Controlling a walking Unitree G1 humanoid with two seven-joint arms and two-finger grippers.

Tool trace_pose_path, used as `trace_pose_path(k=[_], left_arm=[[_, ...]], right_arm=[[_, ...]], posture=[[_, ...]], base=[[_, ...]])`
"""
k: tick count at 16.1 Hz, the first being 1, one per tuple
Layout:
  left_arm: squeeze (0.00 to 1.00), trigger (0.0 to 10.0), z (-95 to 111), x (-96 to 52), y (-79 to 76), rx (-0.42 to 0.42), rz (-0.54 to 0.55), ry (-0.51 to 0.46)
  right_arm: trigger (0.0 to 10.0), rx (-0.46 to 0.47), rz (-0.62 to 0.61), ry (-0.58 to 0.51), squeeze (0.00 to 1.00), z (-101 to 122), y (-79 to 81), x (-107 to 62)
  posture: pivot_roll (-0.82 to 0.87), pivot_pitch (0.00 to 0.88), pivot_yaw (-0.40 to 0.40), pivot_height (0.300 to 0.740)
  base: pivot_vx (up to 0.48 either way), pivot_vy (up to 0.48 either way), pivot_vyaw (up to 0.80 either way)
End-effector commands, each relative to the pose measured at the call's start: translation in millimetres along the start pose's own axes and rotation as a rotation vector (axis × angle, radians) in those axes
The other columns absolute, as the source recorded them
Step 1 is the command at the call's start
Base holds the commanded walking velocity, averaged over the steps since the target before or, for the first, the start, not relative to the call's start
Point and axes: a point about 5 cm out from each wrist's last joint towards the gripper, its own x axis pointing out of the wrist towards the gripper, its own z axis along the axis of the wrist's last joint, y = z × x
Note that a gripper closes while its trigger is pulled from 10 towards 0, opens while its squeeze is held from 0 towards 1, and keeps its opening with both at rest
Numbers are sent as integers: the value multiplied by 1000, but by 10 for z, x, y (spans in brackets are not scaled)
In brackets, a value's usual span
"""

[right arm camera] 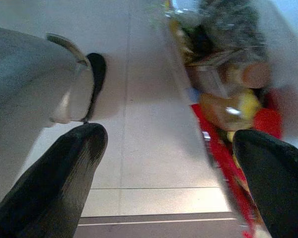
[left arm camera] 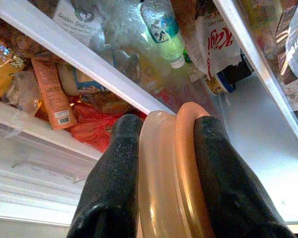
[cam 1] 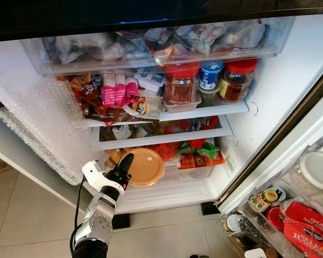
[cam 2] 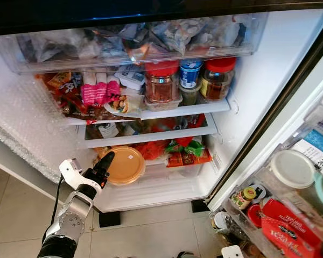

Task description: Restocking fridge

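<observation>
fridge (cam 1: 269, 80): door swung wide, shelves packed, a frosted drawer of bagged food along the top.
left hand (cam 1: 125, 166): raised to the fridge's lower shelf, its two black fingers (left arm camera: 114, 178) clamped on the rim of the orange container, one finger on each face of the edge.
orange container (cam 1: 145, 166): round, lidded, tan-orange, at the front of the fridge's lowest shelf, just left of the green and orange snack packets (cam 1: 199, 153); whether it sits on the shelf or hangs free in the grip cannot be told.
upper shelf of the fridge: a red-lidded jar (cam 1: 181, 83) at the centre, a blue-and-white tub (cam 1: 210, 75) beside it, a second red-capped jar (cam 1: 237, 79) at the right, pink packets (cam 1: 118, 94) at the left.
middle shelf of the fridge: a lying water bottle (left arm camera: 164, 29) and printed bags seen through the glass from the left wrist view.
fridge door racks (cam 2: 290, 209): to the right of the open cabinet, holding a white-lidded tub (cam 2: 292, 168), a small yellow-capped jar (cam 2: 242, 198) and red packs (cam 2: 288, 226).
right hand (right arm camera: 169, 168): hanging beside the fridge door racks above the tiled floor (right arm camera: 149, 148), its fingers spread wide apart with nothing between them.
bubble wrap (cam 1: 37, 123): lining the fridge's left wall and spilling over its edge.
</observation>
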Motion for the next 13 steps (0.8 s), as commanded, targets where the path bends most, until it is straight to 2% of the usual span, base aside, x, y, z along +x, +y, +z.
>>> trace_pose_path(k=[1, 13], left_arm=[[0, 10000, 57, -4, -7, 6, -18, -12], [0, 10000, 113, 17, 5, 32, -21, -10]], right_arm=[[10000, -7, -13, 36, 0, -96, -3, -15], [10000, -2, -16, 43, 0, -94, 34, -11]], posture=[[-99, 162, 1, 740], [-96, 160, 14, 740]], base=[[0, 0, 0], [0, 0, 0]])
